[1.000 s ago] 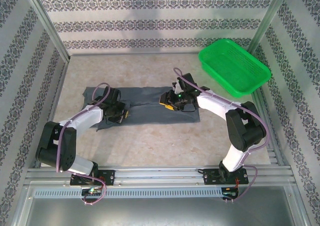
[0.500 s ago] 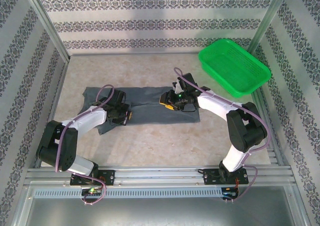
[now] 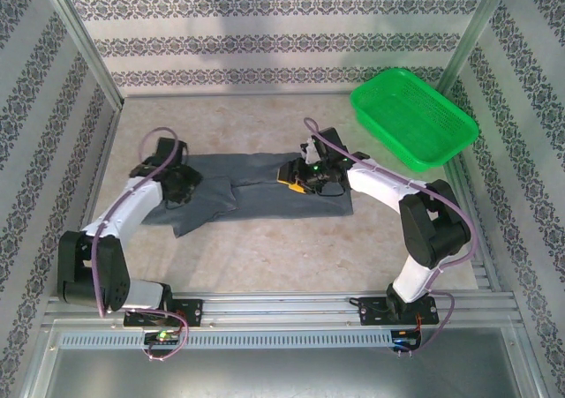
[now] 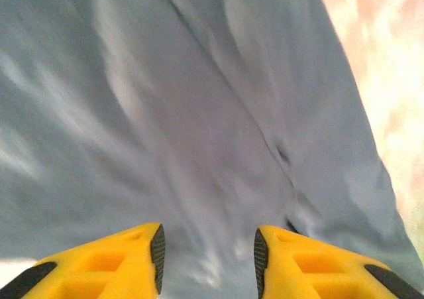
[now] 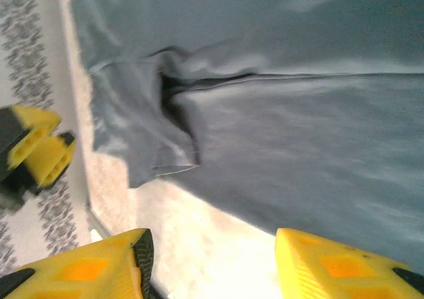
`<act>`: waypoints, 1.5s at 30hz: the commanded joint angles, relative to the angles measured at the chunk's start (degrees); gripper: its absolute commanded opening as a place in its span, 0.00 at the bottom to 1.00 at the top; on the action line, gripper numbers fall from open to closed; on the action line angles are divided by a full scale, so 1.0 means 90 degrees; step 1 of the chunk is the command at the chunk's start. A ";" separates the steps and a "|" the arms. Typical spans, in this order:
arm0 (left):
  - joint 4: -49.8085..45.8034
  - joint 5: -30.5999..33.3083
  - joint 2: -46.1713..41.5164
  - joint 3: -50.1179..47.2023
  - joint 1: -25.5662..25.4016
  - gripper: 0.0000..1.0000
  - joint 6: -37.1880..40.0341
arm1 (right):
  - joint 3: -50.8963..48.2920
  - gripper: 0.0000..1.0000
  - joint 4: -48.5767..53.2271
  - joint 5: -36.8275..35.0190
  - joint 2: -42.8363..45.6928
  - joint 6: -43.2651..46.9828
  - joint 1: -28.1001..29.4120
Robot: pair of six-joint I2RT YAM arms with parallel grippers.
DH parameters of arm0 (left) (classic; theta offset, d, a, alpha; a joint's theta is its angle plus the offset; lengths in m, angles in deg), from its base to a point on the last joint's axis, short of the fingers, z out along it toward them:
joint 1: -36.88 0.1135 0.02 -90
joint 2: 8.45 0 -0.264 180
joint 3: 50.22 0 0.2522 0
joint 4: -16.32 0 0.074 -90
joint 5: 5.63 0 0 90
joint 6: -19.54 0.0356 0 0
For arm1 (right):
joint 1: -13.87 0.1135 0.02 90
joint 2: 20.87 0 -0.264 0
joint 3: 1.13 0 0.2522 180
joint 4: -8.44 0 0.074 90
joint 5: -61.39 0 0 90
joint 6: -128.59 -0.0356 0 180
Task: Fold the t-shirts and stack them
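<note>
No legible txt, labels, nos. anywhere.

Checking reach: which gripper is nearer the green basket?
Right. The right gripper is over the t-shirt's right half, left of the green basket; the left gripper is over its left end.

T-shirt (image 3: 256, 193): plain dark slate-grey, no print, soft fabric. Lay flat on worktop (image 3: 265, 261), roughly mid-depth, long axis left-right. Partly folded into wide band, with lengthwise crease along middle. Left end rumpled, with loose flap sticking out toward near edge. Right end squarer, edges straighter. Left wrist view: cloth mostly smooth with one diagonal fold line, blurred. Right wrist view: end flap lay doubled over, with dark gap at fold.
</note>
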 commanded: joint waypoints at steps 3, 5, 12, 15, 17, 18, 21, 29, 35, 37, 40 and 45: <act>0.0671 -0.0173 0.0095 -0.0635 0.1290 0.42 0.2247 | 0.0540 0.58 -0.1299 0.1101 -0.0216 0.0077 0.0458; 0.1089 -0.0471 0.0339 -0.0586 0.1599 0.43 0.2770 | 0.0718 0.60 -0.1519 0.1192 -0.0304 0.0050 0.0604; 0.1599 -0.0673 0.1278 -0.0383 0.2021 0.45 0.3852 | 0.1050 0.61 -0.1577 0.1261 -0.0588 -0.0134 0.0679; 0.1860 -0.0908 0.1521 -0.0458 0.2036 0.46 0.3977 | 0.1040 0.61 -0.1523 0.1239 -0.0563 -0.0114 0.0663; 0.1943 -0.0921 0.1597 -0.0492 0.2036 0.46 0.4008 | 0.0985 0.61 -0.1522 0.1213 -0.0555 -0.0126 0.0670; 0.1994 -0.0924 0.1605 -0.0521 0.2036 0.46 0.4018 | 0.0960 0.61 -0.1523 0.1209 -0.0550 -0.0135 0.0670; 0.2153 -0.1044 0.1578 -0.0540 0.2036 0.46 0.3981 | 0.0884 0.61 -0.1561 0.1194 -0.0547 -0.0177 0.0669; 0.1997 -0.1219 0.1401 -0.0570 0.2017 0.35 0.3852 | 0.0843 0.60 -0.1499 0.1112 -0.0601 -0.0213 0.0659; 0.1608 -0.1184 0.1322 -0.0616 0.2017 0.10 0.3973 | 0.0911 0.58 -0.1435 0.1107 -0.0664 -0.0208 0.0612; 0.1521 -0.1108 0.1221 -0.0627 0.2017 0.00 0.3970 | 0.0911 0.58 -0.1416 0.1092 -0.0675 -0.0217 0.0592; 0.1379 -0.0982 0.1060 -0.0570 0.2017 0.00 0.3869 | 0.0914 0.58 -0.1382 0.1059 -0.0660 -0.0223 0.0554; 0.0890 -0.0860 0.0921 -0.0140 0.2017 0.00 0.3320 | 0.0941 0.57 -0.1240 0.1023 -0.0650 -0.0178 0.0494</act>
